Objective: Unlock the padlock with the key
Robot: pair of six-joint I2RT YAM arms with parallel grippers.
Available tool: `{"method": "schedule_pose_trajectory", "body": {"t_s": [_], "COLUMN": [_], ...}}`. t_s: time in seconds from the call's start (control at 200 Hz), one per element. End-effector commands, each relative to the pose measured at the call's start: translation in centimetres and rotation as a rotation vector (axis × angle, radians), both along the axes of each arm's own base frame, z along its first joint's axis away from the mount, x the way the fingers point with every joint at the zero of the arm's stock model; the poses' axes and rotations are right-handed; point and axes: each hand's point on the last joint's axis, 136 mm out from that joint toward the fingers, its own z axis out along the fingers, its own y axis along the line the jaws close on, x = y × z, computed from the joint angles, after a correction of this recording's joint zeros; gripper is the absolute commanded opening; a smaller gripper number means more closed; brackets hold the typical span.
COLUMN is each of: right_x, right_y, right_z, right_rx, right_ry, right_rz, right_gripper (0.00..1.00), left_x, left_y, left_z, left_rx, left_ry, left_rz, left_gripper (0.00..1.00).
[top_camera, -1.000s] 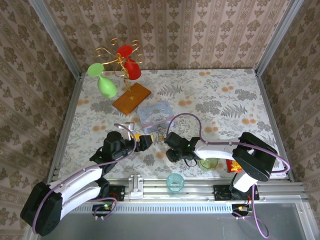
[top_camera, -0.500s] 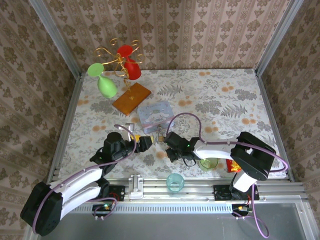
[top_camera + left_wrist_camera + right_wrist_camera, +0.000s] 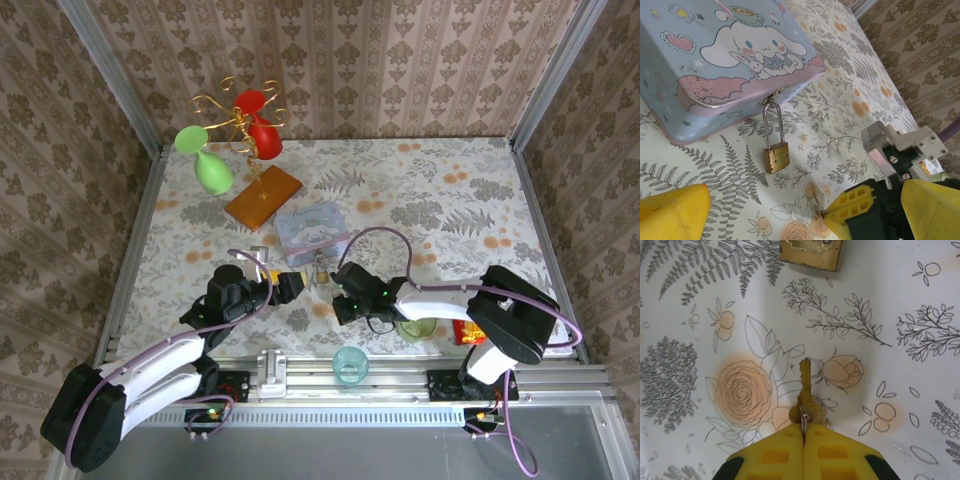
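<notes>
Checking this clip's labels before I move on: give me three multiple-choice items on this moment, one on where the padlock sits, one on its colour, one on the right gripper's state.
1. Where is the padlock relative to the pale blue tin?
A. On top of its lid
B. Hooked through its latch
C. Lying well clear of it

2. What colour is the padlock's body?
A. Silver
B. Red
C. Brass-gold

3. What state is the right gripper in?
A. Open
B. Shut on the key
C. Shut on the padlock

Answers:
1 B: in the left wrist view the thin shackle passes through the latch at the tin's edge.
2 C: the small body is brass-gold, and only the shackle is silver.
3 B: in the right wrist view the yellow pads meet on the key's head, with its blade pointing towards the padlock.
</notes>
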Motion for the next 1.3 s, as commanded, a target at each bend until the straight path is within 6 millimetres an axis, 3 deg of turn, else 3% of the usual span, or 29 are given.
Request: {"method": "schedule_pose_trajectory", "body": {"t_s": [0.0,0.245,0.27,0.46,0.585,0.675,0.905,1.295], "right_x": [-0.1,0.2,0.3,-0.1,-0.3,-0.4,-0.4,-0.3], "right_y": [0.3,-0.7,-0.6,-0.6,-0.7,-0.8,-0.2,0.5], "right_z": [2.0,3.8,5.1,8.5,10.1,10.1,10.5,11.2], "right_rx": [0.078,0.174,0.199,0.244,0.253,0.233,0.271,0.315], "right_ry": [-0.023,-0.061,-0.087,-0.167,-0.206,-0.204,-0.219,-0.247], "right_rz": [0.044,0.079,0.091,0.163,0.189,0.204,0.214,0.218], "right_gripper": [0.0,0.0,0.0,0.0,0.0,0.0,0.0,0.0], "left_x": [-0.3,-0.8,-0.8,-0.9,-0.5,-0.6,-0.9,-1.3], "left_y": [-0.6,-2.6,-2.7,-5.3,-6.9,-7.7,-8.5,-9.3], "left_z": [0.8,1.8,1.8,3.7,3.4,3.5,2.9,1.7], "left_rx": [-0.063,-0.134,-0.144,-0.26,-0.289,-0.315,-0.236,-0.092], "left_ry": [-0.022,-0.033,-0.032,-0.002,0.08,0.092,0.109,0.165], "left_rz": [-0.021,-0.124,-0.13,-0.21,-0.212,-0.207,-0.178,-0.201], "left_gripper": [0.96,0.89,0.88,0.79,0.73,0.69,0.71,0.5]}}
